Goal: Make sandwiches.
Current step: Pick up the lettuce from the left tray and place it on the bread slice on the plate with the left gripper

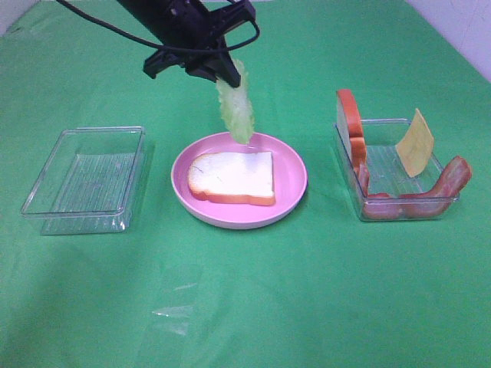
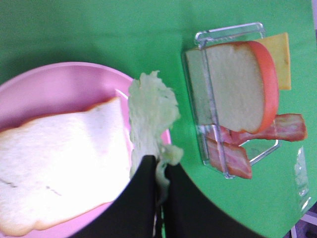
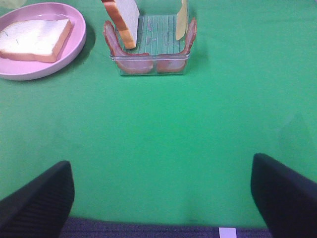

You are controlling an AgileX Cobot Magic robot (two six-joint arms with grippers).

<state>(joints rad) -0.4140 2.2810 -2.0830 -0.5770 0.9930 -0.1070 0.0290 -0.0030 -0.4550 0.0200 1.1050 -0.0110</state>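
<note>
The left tool (image 1: pixel 224 77) is clenched on the upper end of a ruffled light-green lettuce leaf (image 1: pixel 238 111). The leaf hangs down with its lower tip over the far rim of the pink round plate (image 1: pixel 291 180). Contact between the tip and the plate cannot be determined.

One white bread slice (image 1: pixel 232 176) with an orange-brown crust lies flat in the plate, at the middle of the green bench (image 1: pixel 245 291). Nothing lies on top of it.

The right tool (image 3: pixel 161 163) is released. Its fingers are spread wide above bare bench, well short of the trays.

- Clear tray right of the plate (image 1: pixel 381 162):
  - a second bread slice (image 1: pixel 350 126) standing on edge against the wall nearest the plate
  - a yellow cheese slice (image 1: pixel 415 142) leaning at the opposite side
  - reddish bacon strips (image 1: pixel 449 180) curled along the near walls
- Clear tray left of the plate (image 1: pixel 84 172): stands apart from the plate.
</note>
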